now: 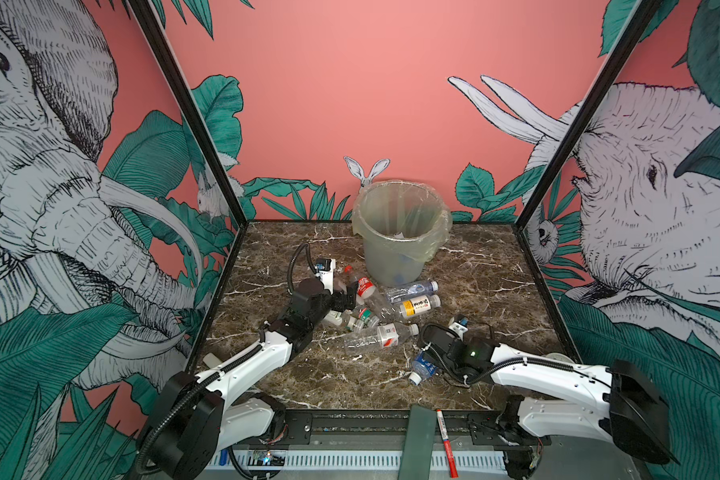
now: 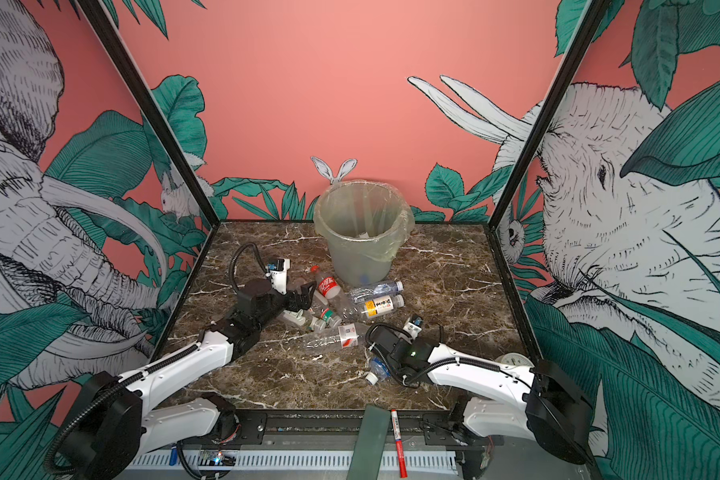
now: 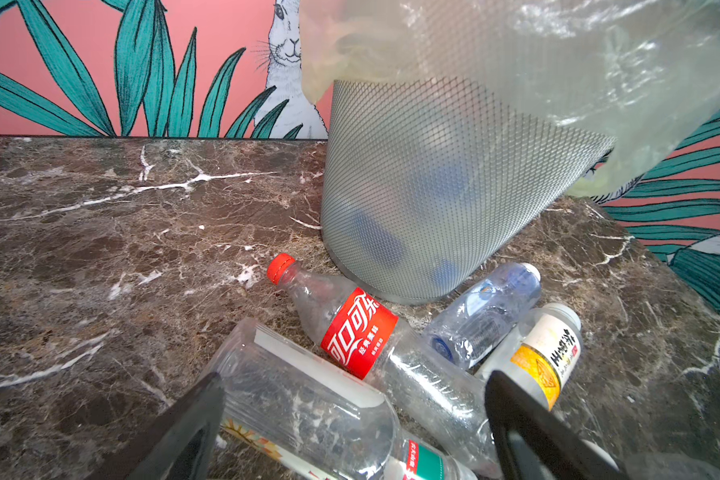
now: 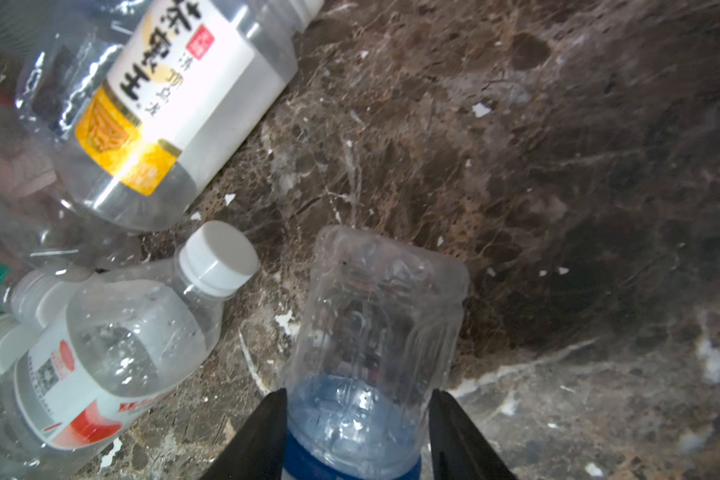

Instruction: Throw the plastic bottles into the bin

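The bin (image 1: 400, 232) (image 2: 362, 232), lined with a clear bag, stands at the back centre. Several plastic bottles lie in a pile before it: a red-label one (image 1: 364, 286) (image 3: 358, 332), a yellow-label one (image 1: 418, 306) (image 4: 159, 99) and a big clear one (image 1: 377, 338) (image 4: 100, 365). My left gripper (image 1: 344, 298) (image 3: 354, 386) is open low over the pile, its jaws either side of a clear bottle (image 3: 308, 399). Near the front, my right gripper (image 4: 359, 395) is shut on a blue-label bottle (image 1: 422, 368) (image 4: 371, 332), a jaw against each side.
A red-and-white marker pen (image 1: 445, 440) and a green strip (image 1: 418, 436) lie on the front rail. The bin's mesh wall (image 3: 433, 187) is close ahead of the left wrist. Printed walls close in the marble table (image 1: 495, 270) on three sides.
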